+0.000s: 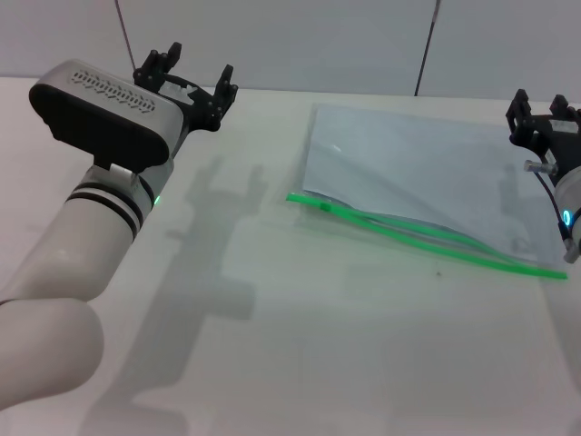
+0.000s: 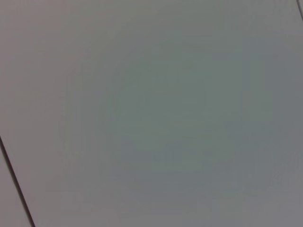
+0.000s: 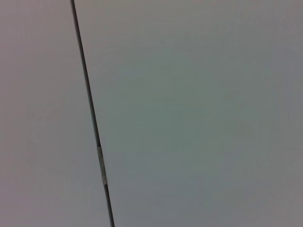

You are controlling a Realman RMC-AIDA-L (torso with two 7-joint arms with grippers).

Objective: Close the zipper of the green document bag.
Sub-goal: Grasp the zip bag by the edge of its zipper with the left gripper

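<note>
Left gripper (image 1: 191, 80) sits at the upper left of the head view with its black fingers spread and nothing between them, well apart from the bag. Right gripper (image 1: 543, 113) is cut off by the right edge; its fingers are partly open. On the white desk (image 1: 300, 327) the green document bag (image 1: 408, 173) lies flat at centre right. Along its near long edge the zipper (image 1: 427, 241) gapes, its two strips parted; the small slider (image 1: 324, 205) sits near the left end. Both wrist views show only blank grey surface with a dark seam.
</note>
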